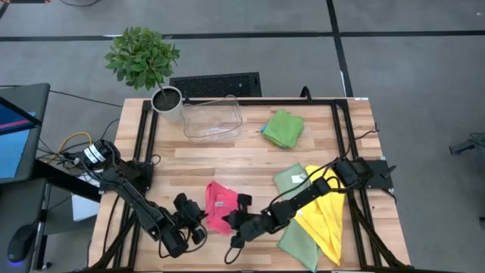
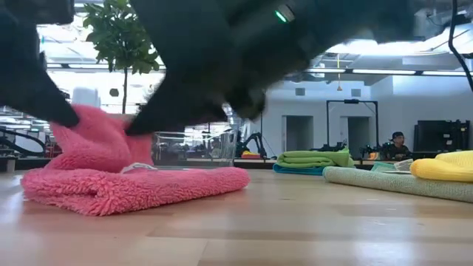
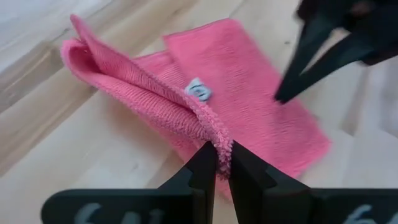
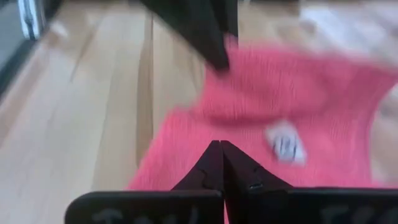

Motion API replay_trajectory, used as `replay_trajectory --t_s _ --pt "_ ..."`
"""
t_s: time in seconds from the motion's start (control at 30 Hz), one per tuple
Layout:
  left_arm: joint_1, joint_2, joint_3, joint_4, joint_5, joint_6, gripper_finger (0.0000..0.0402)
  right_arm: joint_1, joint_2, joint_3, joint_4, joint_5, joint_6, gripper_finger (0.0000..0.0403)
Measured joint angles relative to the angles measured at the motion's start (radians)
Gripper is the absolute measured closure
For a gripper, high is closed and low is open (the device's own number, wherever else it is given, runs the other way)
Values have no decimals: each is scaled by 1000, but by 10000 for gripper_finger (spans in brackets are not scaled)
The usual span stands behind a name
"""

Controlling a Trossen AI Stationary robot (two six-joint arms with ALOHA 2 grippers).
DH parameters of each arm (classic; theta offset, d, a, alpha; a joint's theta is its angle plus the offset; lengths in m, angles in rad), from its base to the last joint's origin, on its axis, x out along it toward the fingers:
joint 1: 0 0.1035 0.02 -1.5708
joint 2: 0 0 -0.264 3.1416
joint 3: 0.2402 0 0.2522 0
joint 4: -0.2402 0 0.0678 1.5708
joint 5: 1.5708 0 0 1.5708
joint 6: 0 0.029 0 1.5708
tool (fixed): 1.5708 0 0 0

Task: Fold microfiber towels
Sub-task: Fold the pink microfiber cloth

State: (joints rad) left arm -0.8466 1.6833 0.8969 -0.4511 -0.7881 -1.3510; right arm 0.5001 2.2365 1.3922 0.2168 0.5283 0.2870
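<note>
High view count: five towels on the worktop [image 1: 250, 163], two arms, one clear plastic bin [image 1: 211, 118], one potted plant [image 1: 144, 59].
Pink towel [image 1: 219, 205]: one, front centre of worktop, between both end effectors, partly folded, white tag [image 3: 199, 90] showing on top.
Bright green towel [image 1: 284, 128]: one, folded, back right, lying on a blue towel [image 1: 264, 130] of which only an edge shows.
Sage green towel [image 1: 296, 241]: one, spread flat front right, partly under the right arm.
Yellow towel [image 1: 327, 214]: one, lying over the sage one, right of it.
Left end effector [image 3: 223, 167]: fingers nearly together, clamped on a raised edge of the pink towel; the fold stands up off the worktop.
Right end effector [image 4: 221, 163]: fingers pressed together at the pink towel's right edge, down against the cloth; whether any cloth is pinched, cannot tell.
Low view: pink towel humped at left, flat layer below; a person sits far back in the room.
</note>
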Motion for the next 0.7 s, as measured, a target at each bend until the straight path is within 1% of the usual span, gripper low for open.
replay_trajectory --t_s 0.13,0.23,0.37,0.5,0.6,0.7 --pt "5 0 40 3 7 75 372 11 6 -37 3 41 70 380" --pt "9 0 57 8 7 103 372 1 7 -52 -1 43 105 384" --pt "17 0 59 84 7 156 372 -21 22 -71 1 21 133 388" --pt "34 3 59 186 9 227 372 -31 26 -71 17 -1 151 380" --pt "53 4 59 225 37 285 372 -38 26 -71 19 -9 151 377" --pt "73 4 59 233 81 301 372 -38 26 -71 29 -9 151 383"
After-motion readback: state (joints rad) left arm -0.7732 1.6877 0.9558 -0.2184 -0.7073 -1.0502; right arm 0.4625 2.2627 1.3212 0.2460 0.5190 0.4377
